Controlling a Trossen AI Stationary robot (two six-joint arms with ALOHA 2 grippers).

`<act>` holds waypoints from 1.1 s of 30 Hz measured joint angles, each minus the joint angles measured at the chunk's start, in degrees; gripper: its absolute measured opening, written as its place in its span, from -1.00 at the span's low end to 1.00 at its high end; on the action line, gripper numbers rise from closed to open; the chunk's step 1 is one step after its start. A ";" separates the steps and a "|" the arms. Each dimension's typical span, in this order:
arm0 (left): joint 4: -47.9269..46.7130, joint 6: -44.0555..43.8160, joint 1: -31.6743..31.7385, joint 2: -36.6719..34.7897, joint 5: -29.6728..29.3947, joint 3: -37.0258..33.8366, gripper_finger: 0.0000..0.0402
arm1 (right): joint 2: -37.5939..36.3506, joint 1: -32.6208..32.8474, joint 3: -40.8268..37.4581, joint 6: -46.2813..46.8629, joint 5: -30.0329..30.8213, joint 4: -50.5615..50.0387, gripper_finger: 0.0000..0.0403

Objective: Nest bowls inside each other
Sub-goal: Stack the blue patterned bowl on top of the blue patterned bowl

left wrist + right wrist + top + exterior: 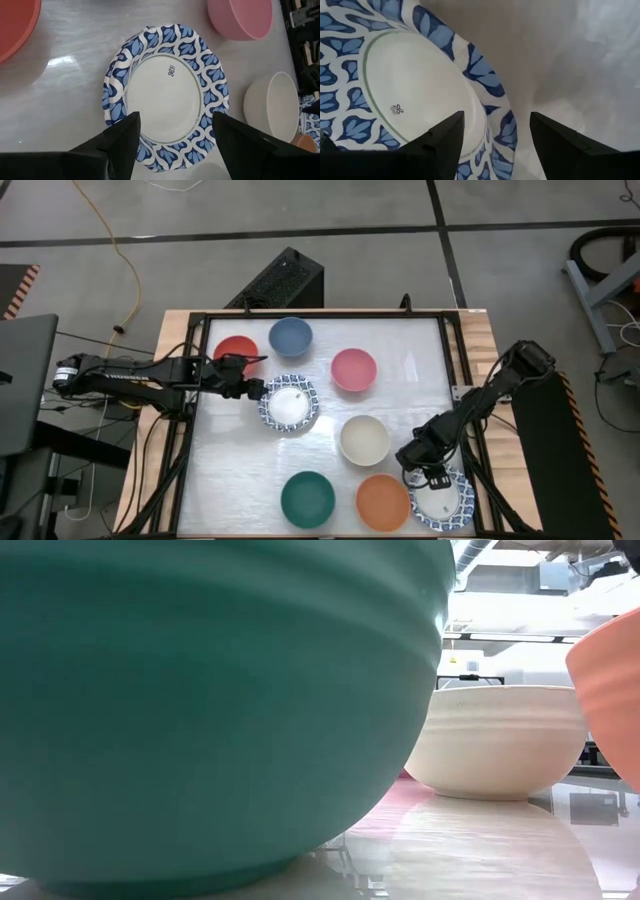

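Observation:
Six bowls stand upright on the table. My left gripper (258,385) (175,137) hangs open over the near-left rim of a white plate with a blue-patterned rim (288,403) (165,95) at mid table. My right gripper (428,477) (497,135) is open low over a second patterned plate (441,500) (410,85) at the near right. One of its fingers is over that plate and the other outside its rim (492,95), and no touch shows. Red (236,352), blue (290,336), pink (353,369), cream (364,440), green (307,499) and orange (383,502) bowls stand singly.
The bowls are spread over a glossy white table top inside a black frame (450,360). In the low view the green bowl (200,710) fills the left, with the cream bowl (500,740) behind it and the orange bowl (610,690) at the right edge. Bare table lies at the near left (230,480).

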 joint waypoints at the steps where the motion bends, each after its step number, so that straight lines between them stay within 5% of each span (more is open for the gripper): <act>1: -0.11 0.00 0.00 0.00 0.00 0.00 0.17 | 0.00 0.00 -0.18 0.03 0.00 -0.08 0.16; 12: -0.09 0.02 0.00 -0.20 -0.01 0.00 0.17 | -0.12 0.00 -0.98 -0.31 -1.93 -0.93 -0.92; 24: -0.09 1.14 0.00 -0.17 -0.02 -0.02 0.17 | -1.35 -0.09 -0.98 1.87 -3.78 -4.38 -0.96; 33: -0.09 1.12 0.00 -0.17 -1.23 -0.02 0.17 | -9.15 -1.70 -0.99 6.06 -2.48 -9.57 -0.96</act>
